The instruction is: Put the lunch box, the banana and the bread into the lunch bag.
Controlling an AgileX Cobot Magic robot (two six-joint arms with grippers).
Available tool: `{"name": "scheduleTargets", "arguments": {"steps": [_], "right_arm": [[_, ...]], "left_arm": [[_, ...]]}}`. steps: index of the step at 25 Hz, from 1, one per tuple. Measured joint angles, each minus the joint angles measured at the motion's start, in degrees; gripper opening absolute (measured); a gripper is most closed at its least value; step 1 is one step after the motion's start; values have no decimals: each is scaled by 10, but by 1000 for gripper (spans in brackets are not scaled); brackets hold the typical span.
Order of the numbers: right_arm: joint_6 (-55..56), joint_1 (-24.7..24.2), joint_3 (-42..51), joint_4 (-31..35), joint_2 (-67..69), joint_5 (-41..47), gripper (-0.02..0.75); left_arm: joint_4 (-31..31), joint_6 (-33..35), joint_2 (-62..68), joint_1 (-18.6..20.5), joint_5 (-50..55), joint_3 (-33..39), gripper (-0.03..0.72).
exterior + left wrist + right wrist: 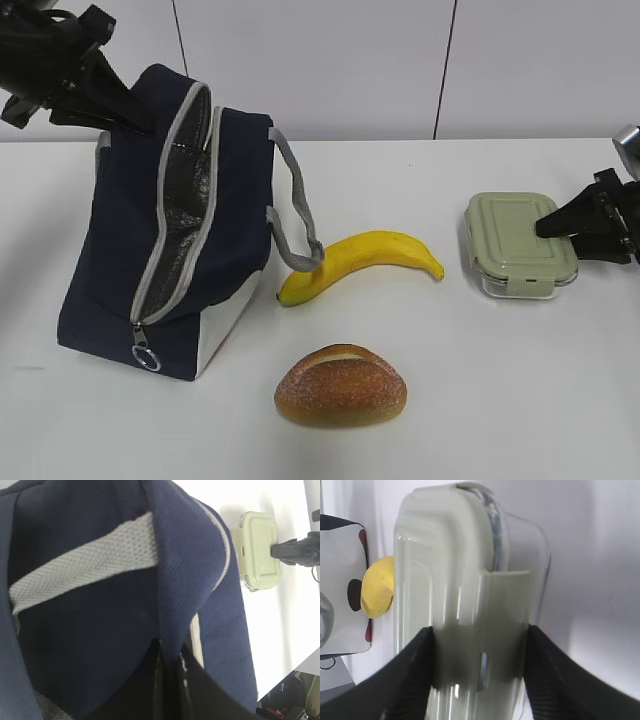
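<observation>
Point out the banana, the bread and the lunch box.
banana (365, 258): exterior view, middle of its yellow body.
bread (340, 388): exterior view, brown crust below the split.
lunch box (510, 232): exterior view, centre of the green lid.

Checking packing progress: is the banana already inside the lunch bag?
No, the banana lies on the table beside the lunch bag, between bag and lunch box.

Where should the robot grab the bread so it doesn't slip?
Probably across the middle of the bread, coming straight down from above. It lies flat on the table with its long side running left to right, so fingers closing front to back span its narrower width. Nothing crowds it; the banana lies clear behind.
</observation>
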Motion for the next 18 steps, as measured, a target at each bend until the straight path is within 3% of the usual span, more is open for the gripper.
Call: {"name": "scheduleTargets", "arguments": {"steps": [18], "right_arm": [[21,0,0,-11,-20,-16,403]], "left_arm": [[0,0,0,0,0,0,-16]]}}
